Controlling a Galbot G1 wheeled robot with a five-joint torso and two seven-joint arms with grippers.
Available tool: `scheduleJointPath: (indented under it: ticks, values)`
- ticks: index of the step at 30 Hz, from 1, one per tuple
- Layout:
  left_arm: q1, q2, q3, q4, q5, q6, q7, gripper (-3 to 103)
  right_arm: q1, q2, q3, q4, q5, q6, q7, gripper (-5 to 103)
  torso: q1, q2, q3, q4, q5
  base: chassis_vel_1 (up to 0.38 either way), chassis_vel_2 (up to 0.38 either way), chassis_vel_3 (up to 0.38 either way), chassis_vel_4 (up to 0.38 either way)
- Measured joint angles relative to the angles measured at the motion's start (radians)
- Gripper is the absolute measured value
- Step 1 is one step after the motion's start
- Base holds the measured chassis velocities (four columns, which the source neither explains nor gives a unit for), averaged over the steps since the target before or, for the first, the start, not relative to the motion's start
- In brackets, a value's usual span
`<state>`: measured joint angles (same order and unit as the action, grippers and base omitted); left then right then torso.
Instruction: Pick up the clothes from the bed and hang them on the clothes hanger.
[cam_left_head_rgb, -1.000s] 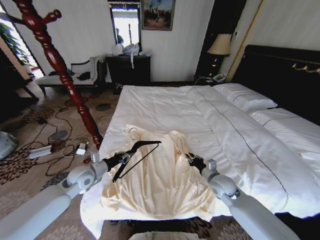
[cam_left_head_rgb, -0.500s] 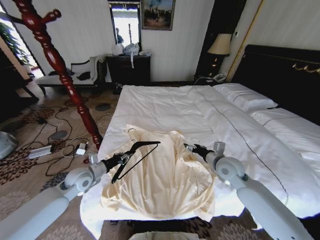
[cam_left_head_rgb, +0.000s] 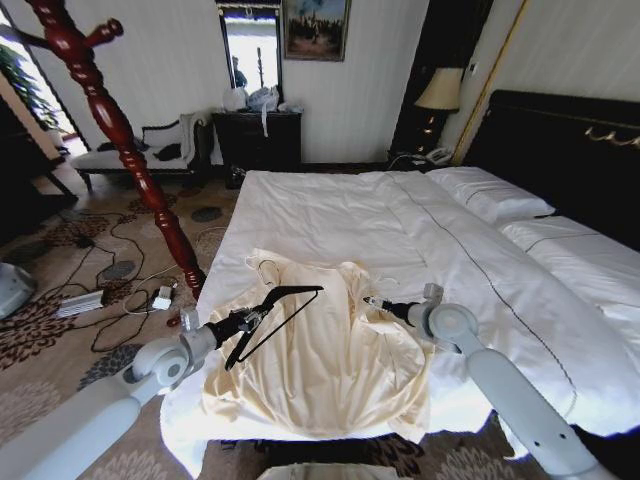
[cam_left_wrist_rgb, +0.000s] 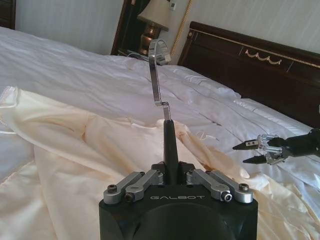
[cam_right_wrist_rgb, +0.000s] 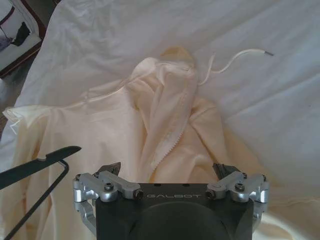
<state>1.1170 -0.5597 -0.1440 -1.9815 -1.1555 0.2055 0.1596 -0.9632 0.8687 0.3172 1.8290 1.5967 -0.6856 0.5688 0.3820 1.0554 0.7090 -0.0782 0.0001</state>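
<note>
Cream, pale-yellow silky long-sleeved shirt (cam_left_head_rgb: 325, 345) lies spread and rumpled on the near left part of the wide bed with the plain white duvet (cam_left_head_rgb: 470, 270), its lower edge reaching the foot of the mattress; collar end points toward the far side of the bed, and a thin pale cord (cam_right_wrist_rgb: 235, 59) trails from the neck opening onto the duvet. In the right wrist view the front placket with its scalloped edge stands up in a fold at mid-shirt. Thin black triangular coat hanger with a silver wire hook (cam_left_head_rgb: 272, 312) is held above the shirt's left half, tilted, one corner up toward the collar. Left gripper (cam_left_head_rgb: 245, 320) is clamped on the hanger at the neck below the hook; in the left wrist view the black stem rises from between its closed fingers (cam_left_wrist_rgb: 145, 179) and the silver hook (cam_left_wrist_rgb: 157, 70) stands above it. Right gripper (cam_left_head_rgb: 375, 302) hovers just beside the shirt's right shoulder, over the fabric edge, fingers (cam_left_wrist_rgb: 250, 145) spread apart and holding nothing. Two white pillows (cam_left_head_rgb: 490, 195) lie against the black headboard (cam_left_head_rgb: 570, 140). Tall dark-red turned-wood coat stand (cam_left_head_rgb: 120, 130) rises from the patterned carpet beside the bed's left side, well apart from the hanger.
</note>
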Motion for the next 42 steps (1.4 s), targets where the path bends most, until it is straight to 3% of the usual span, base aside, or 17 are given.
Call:
scheduleJointPath:
  ticks: [7,21,38,39,42]
  values:
    - [0.0,0.002,0.004,0.0,0.0,0.0,-0.003,14,0.03,0.034,-0.02,-0.025,0.032,-0.003,0.005,100,0.0,0.0,0.0,0.0006,-0.0001,0.0,0.0,0.0,0.0]
    - [0.028,0.015,0.004,-0.021,-0.012,0.0,-0.007,14,0.121,0.135,-0.027,-0.197,-0.001,0.0,-0.047,100,0.0,0.0,0.0,0.0007,-0.0001,0.0,0.0,0.0,0.0]
    - [0.039,0.009,-0.003,-0.018,-0.008,0.0,-0.014,14,0.177,0.175,-0.05,-0.229,0.0,-0.011,-0.05,103,0.0,0.0,0.0,0.0004,-0.0001,0.0,0.0,0.0,0.0]
    - [0.039,0.009,-0.003,-0.017,-0.008,0.0,-0.014,14,0.181,0.178,-0.05,-0.235,-0.001,-0.015,-0.052,95,0.0,0.0,0.0,0.0005,-0.0001,0.0,0.0,0.0,0.0]
    - [0.039,0.009,-0.002,-0.017,-0.008,0.0,-0.014,14,0.183,0.179,-0.05,-0.242,-0.004,-0.019,-0.054,95,0.0,0.0,0.0,0.0004,-0.0001,0.0,0.0,0.0,0.0]
